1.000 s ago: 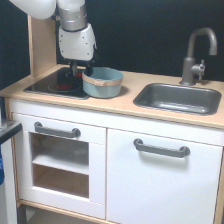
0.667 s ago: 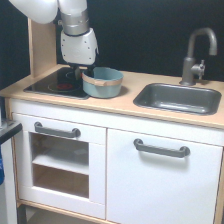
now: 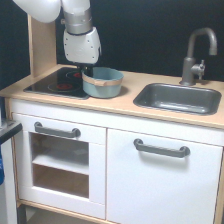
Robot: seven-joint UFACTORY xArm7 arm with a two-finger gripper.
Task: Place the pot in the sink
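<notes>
Pot (image 3: 102,82) sits on the counter (image 3: 125,102) beside the stovetop (image 3: 57,82), well apart from the sink (image 3: 175,97). Gripper (image 3: 86,70) has risen slightly, apparently clamped on the pot's rim.

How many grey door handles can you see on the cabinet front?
2: one handle on the windowed oven door below the stovetop, the other handle on the plain door under the sink. Nothing appears to hide a third.
</notes>
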